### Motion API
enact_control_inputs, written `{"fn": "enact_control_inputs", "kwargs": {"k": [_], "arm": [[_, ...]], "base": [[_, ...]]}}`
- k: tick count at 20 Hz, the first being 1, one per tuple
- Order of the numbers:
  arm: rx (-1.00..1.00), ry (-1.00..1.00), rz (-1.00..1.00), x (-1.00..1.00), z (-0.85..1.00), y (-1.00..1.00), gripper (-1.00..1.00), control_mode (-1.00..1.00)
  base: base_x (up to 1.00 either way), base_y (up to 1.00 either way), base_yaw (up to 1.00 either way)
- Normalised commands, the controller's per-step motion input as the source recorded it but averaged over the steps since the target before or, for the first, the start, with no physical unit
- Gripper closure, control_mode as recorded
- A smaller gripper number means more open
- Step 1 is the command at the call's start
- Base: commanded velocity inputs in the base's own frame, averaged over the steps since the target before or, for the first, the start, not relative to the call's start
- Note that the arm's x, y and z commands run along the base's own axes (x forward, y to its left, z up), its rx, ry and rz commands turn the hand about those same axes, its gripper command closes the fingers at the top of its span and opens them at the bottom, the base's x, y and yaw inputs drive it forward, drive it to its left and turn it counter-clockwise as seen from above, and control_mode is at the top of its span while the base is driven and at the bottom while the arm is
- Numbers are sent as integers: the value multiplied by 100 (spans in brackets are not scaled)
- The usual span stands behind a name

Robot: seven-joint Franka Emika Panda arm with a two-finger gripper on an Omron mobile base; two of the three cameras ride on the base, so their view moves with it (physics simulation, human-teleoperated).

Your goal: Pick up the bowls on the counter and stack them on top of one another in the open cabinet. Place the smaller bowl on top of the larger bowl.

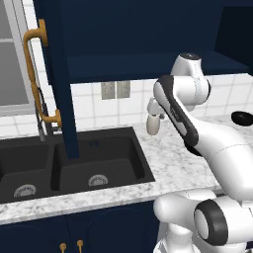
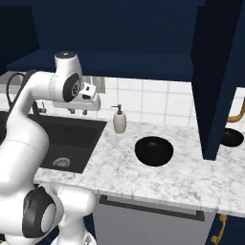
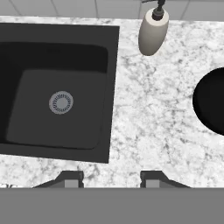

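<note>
The larger black bowl [image 2: 153, 151] sits on the white marble counter [image 2: 143, 177], right of the beige soap dispenser [image 2: 119, 119]; the hand view catches its edge as a black bowl [image 3: 212, 103] at the right. A smaller black bowl [image 2: 233, 137] stands farther right, partly behind the open cabinet's door [image 2: 217, 72]; a black bowl [image 1: 243, 117] also shows at the right edge of the left base view. The navy shelf [image 2: 110, 64] is bare. My gripper [image 2: 78, 112] hangs open and holds nothing above the counter [image 3: 148, 122] by the sink's right rim, left of the dispenser [image 3: 153, 33].
The black double sink [image 1: 74, 163] fills the left of the counter, with a faucet [image 1: 42, 118] behind it. The cabinet's left door [image 1: 62, 74] with its long brass handle [image 1: 34, 74] hangs open over the sink. Tiled wall with outlets [image 1: 115, 90] runs behind.
</note>
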Motion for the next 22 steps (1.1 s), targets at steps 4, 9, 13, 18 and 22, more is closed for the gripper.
{"fn": "enact_control_inputs", "kwargs": {"k": [4,9,13,18,22], "arm": [[0,0,-1,-22,0,-12,-100,-100],[1,-1,0,-24,-1,-37,-100,-100],[0,0,0,0,0,-10,-100,-100],[-4,5,0,0,-4,0,-100,100],[0,0,0,0,0,0,-100,100]], "base": [[0,0,0],[0,0,0],[0,0,0],[-3,-4,0],[-22,-50,0]]}}
